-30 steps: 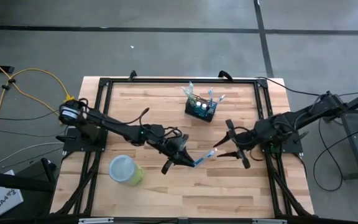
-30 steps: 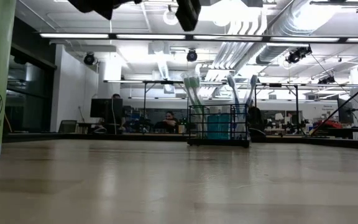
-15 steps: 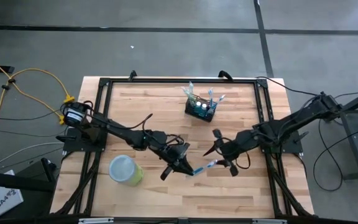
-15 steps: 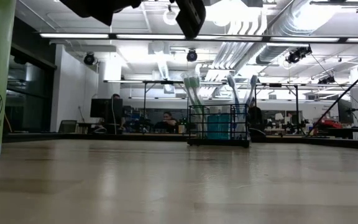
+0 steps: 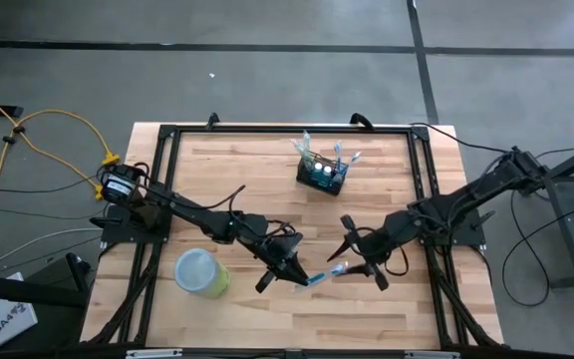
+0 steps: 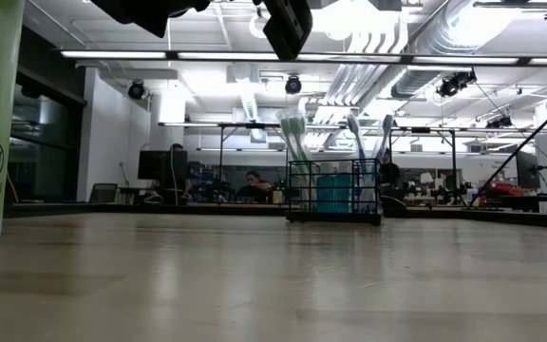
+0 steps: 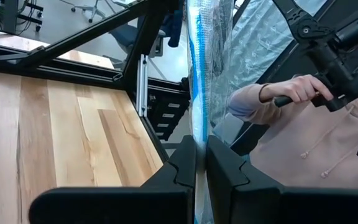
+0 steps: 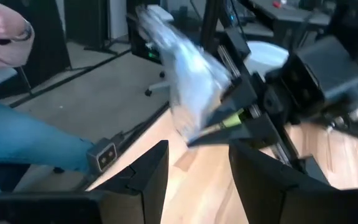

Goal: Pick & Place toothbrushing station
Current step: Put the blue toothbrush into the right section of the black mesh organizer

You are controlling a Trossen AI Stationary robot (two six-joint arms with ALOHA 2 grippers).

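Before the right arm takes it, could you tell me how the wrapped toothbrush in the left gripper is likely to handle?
The toothbrush juts straight from the shut left gripper, so it is probably stiff and light. Its clear wrapper looks glossy, so likely slippery. The open right gripper should probably grip the handle.

Grey concrete floor (image 5: pixel 267 85) crossed by dark seams, yellow cable (image 5: pixel 38 135) trailing at left. Beyond the table: open workshop, white ceiling with strip lights (image 6: pixel 283 55), silver ducts (image 6: pixel 387 57), far desks with monitors (image 6: pixel 155 163), seated people (image 6: pixel 253 182).
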